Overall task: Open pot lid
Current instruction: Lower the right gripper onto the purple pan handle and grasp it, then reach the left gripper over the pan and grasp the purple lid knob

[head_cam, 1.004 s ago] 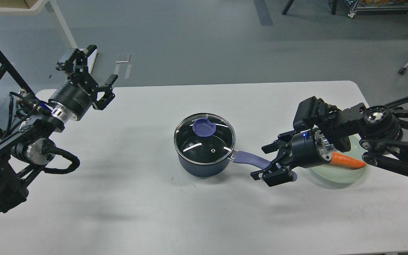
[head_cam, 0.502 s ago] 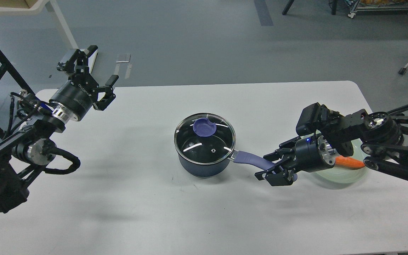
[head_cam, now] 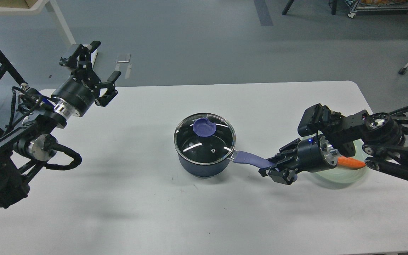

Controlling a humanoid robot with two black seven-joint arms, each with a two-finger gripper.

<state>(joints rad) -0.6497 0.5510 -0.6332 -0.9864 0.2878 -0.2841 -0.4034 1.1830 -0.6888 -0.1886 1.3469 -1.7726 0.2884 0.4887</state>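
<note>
At mid-table the pot (head_cam: 204, 156) is sitting with its glass lid (head_cam: 204, 138) on — the right gripper (head_cam: 275, 165) is seemingly clamping the purple handle (head_cam: 251, 160), while the left gripper (head_cam: 102, 73) is hovering splayed, far off.

My arms are black with silver wrist rings and looped black cables; the left hand (head_cam: 99, 76) bears white lettering, the right hand (head_cam: 277, 167) a small blue light.
</note>
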